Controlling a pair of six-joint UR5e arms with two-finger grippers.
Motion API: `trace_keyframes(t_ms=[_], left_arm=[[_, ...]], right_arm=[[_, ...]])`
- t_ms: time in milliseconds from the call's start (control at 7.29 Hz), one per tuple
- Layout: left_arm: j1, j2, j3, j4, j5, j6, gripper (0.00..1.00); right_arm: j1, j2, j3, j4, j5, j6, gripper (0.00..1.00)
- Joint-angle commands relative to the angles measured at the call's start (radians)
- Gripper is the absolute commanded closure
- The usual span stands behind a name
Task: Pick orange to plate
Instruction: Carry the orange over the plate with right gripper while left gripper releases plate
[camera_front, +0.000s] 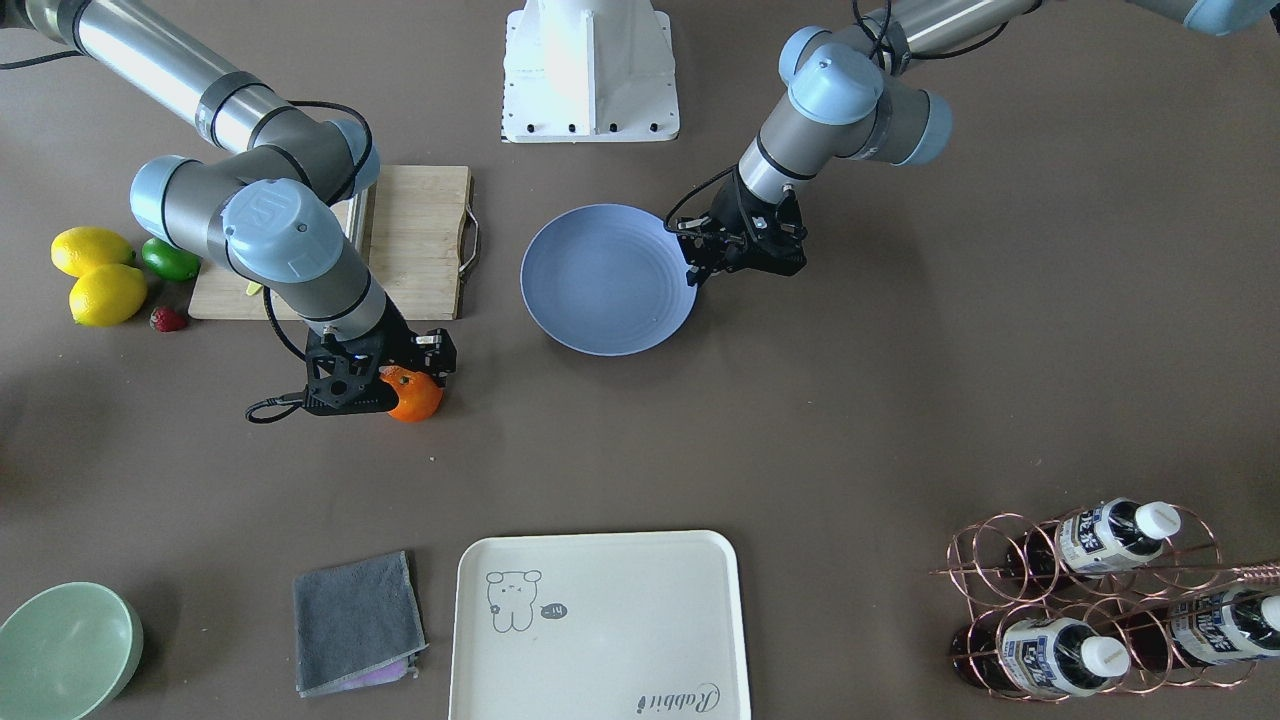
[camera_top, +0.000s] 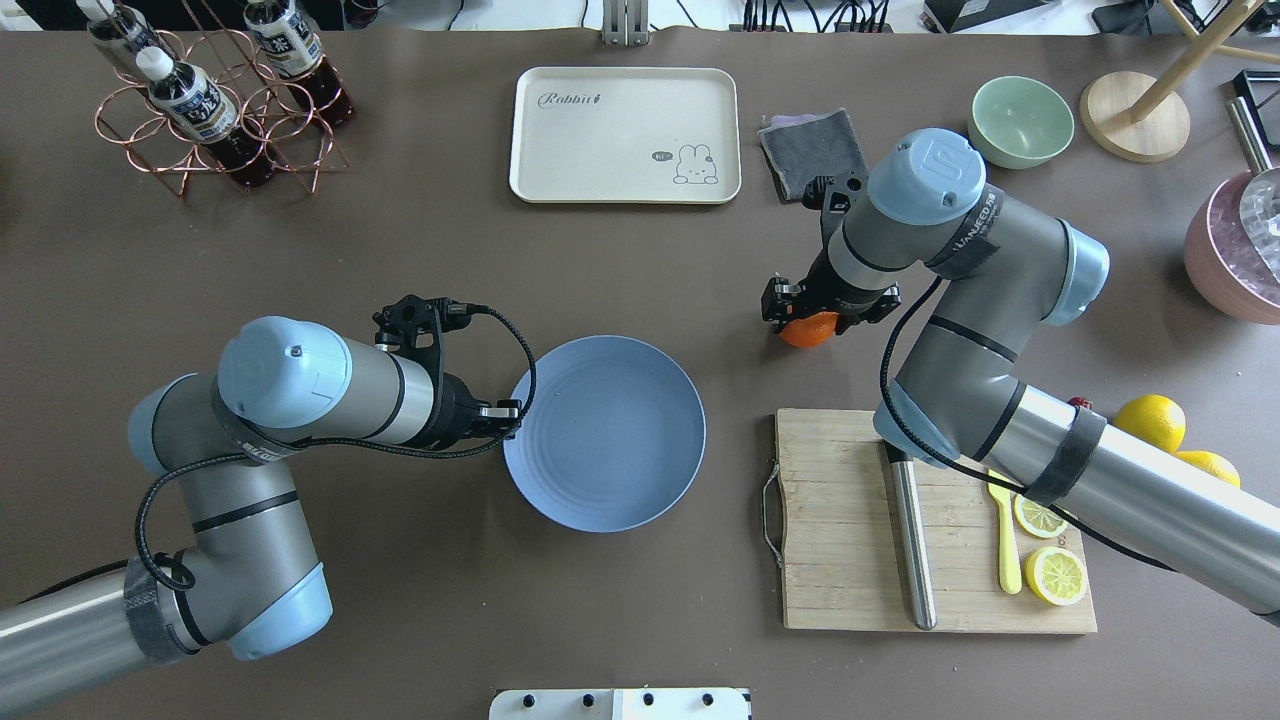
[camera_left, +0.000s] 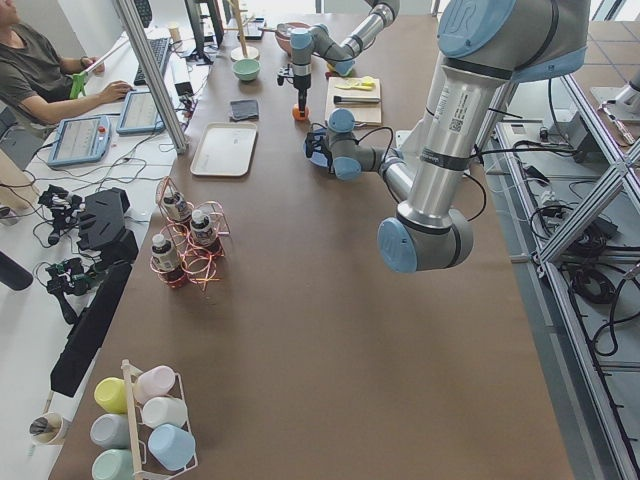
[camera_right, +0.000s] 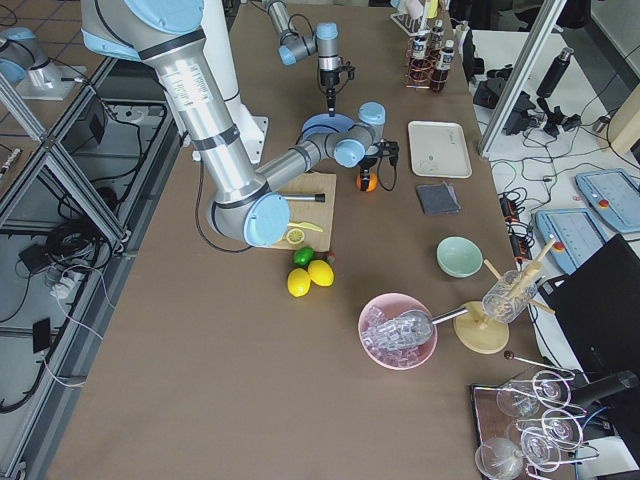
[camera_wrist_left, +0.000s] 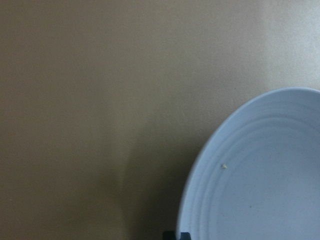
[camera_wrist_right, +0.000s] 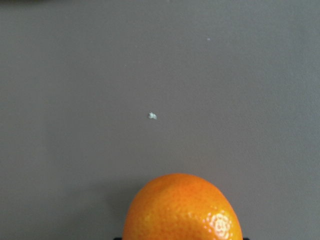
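Right gripper (camera_front: 406, 380) low over table, 2 jaws straddling orange (camera_front: 418, 398); clamped on it. Keep squeezing lightly, lift straight. Plate (camera_front: 600, 285) well apart, beside left gripper (camera_front: 696, 270); its state unclear.

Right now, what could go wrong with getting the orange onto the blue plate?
The orange is round and shows only partly under the right gripper, so it might slip out and roll across the table. The left gripper sits at the rim of the plate, so it could nudge the plate or get in the way when the orange arrives.
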Motion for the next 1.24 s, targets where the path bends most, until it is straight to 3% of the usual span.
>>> trace_keyframes(t_ms=[0,137,275,686,1098], left_arm=[[0.001,-0.001,0.003,0.0,0.0,0.002,1.0],[0.001,-0.004,0.004,0.0,0.005,0.002,0.09],[-0.007,-0.001,0.0,0.0,0.005,0.005,0.02],[-0.114,0.01,0.001,0.0,-0.039,0.095,0.02],[-0.179,0.04,-0.002,0.0,-0.103,0.135,0.02]], right_arm=[[0.005,0.018,0.046,-0.026,0.007,0.015,1.0],[-0.015,0.027,0.119,-0.09,0.007,0.073,1.0],[-0.065,0.055,0.17,-0.138,-0.007,0.148,1.0],[-0.266,0.15,0.175,-0.151,-0.166,0.358,1.0],[-0.357,0.193,0.112,-0.148,-0.26,0.389,1.0]])
